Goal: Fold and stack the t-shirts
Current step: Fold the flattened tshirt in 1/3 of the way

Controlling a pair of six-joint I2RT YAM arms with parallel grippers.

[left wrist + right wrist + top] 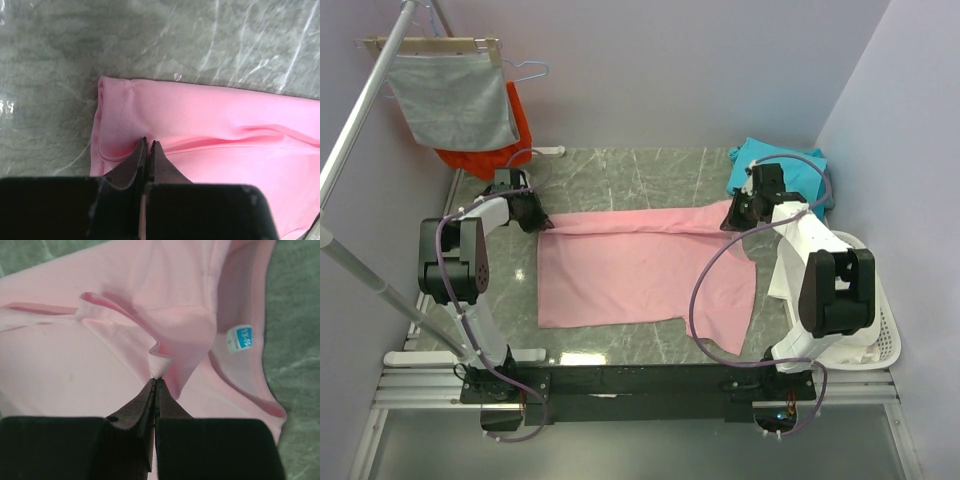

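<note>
The soft light pink cotton t-shirt (630, 275) lies spread on the grey-green marble counter (610, 170). At its far left corner the left gripper (148, 145) has its jaws closed on the folded edge. Near its collar the right gripper (156, 381) pinches a fold with closed jaws. Beyond its right end lie folded teal-turquoise cotton t-shirts (750, 150).

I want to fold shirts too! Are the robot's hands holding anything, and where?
Both hold the pink t-shirt: the left gripper pinches a fold near the hem, the right gripper a fold beside the collar.
</note>
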